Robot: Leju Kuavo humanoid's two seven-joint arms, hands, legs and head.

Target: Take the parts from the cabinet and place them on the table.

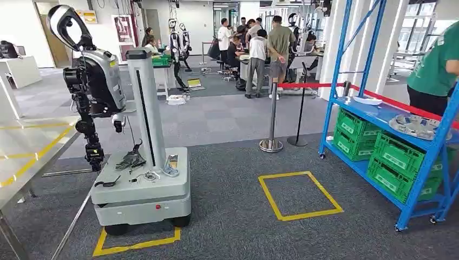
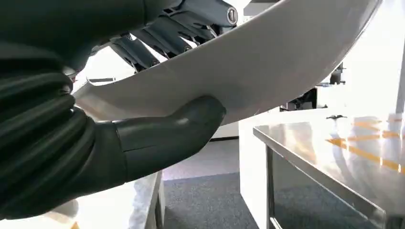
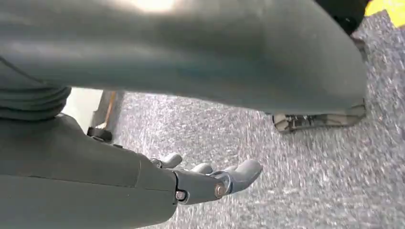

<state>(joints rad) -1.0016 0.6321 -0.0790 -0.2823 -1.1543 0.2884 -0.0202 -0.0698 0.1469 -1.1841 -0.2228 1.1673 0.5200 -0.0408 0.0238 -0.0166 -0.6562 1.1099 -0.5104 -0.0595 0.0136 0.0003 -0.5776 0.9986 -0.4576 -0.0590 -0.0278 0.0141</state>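
White curved panel (image 2: 267, 62) clamped in my left hand (image 2: 143, 119) – looks stiff, light, slick; right hand (image 3: 200, 183) fingers apart, empty.

left hand (image 2: 157, 119): grey ribbed cover, thick grey thumb, dark fingers, silver screws.

Grey wheeled robot (image 1: 132, 135) beside stanchions (image 1: 271, 116)

Open-plan workshop under bright overhead lighting. Grey carpet floor (image 1: 227, 216) marked with a yellow taped square (image 1: 299, 195). Blue steel rack (image 1: 379, 116) at right, green crates (image 1: 398, 157) beneath. Red barrier rope (image 1: 311, 85) on stanchions. Steel table (image 1: 27, 146) at left.
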